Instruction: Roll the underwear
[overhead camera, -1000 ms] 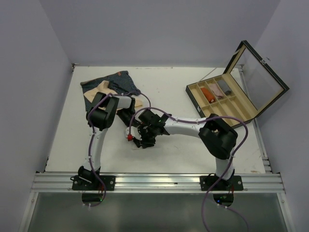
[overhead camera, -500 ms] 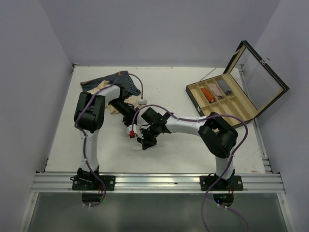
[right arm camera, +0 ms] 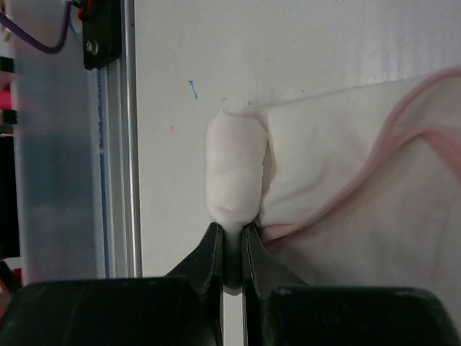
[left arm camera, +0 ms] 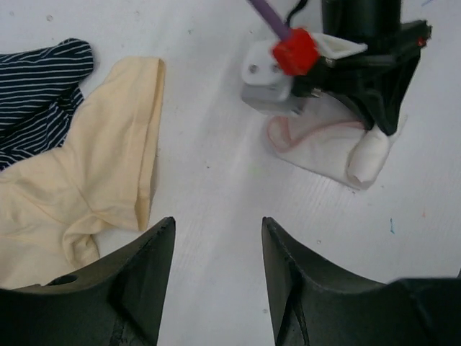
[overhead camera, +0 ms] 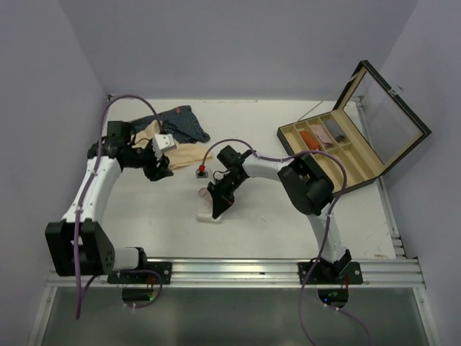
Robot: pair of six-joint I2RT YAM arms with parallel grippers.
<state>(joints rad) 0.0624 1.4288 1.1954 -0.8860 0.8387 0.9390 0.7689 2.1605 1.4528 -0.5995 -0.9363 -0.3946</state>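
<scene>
The small pink-and-white underwear (right arm camera: 346, 137) lies flat on the white table with one end rolled into a short tube (right arm camera: 233, 169). My right gripper (right arm camera: 230, 232) is shut on the near tip of that roll. From above, the right gripper (overhead camera: 215, 207) points down at the underwear (overhead camera: 204, 215) in the table's middle. My left gripper (left arm camera: 218, 225) is open over bare table, apart from the pink-and-white garment (left arm camera: 320, 148). The beige underwear (left arm camera: 86, 187) lies behind it, partly on the navy striped one (left arm camera: 36, 83). In the top view the left gripper (overhead camera: 160, 171) hovers beside the beige piece (overhead camera: 186, 153).
A compartmented wooden box (overhead camera: 292, 153) with its glass lid (overhead camera: 392, 115) raised stands at the back right, several small rolled items in it. The aluminium rail (overhead camera: 238, 272) runs along the near edge. Purple cables loop over both arms.
The left arm has swung out to the left, away from the pink-and-white underwear, and its jaws have opened. The right gripper has closed on the rolled end and turned toward the near edge.
</scene>
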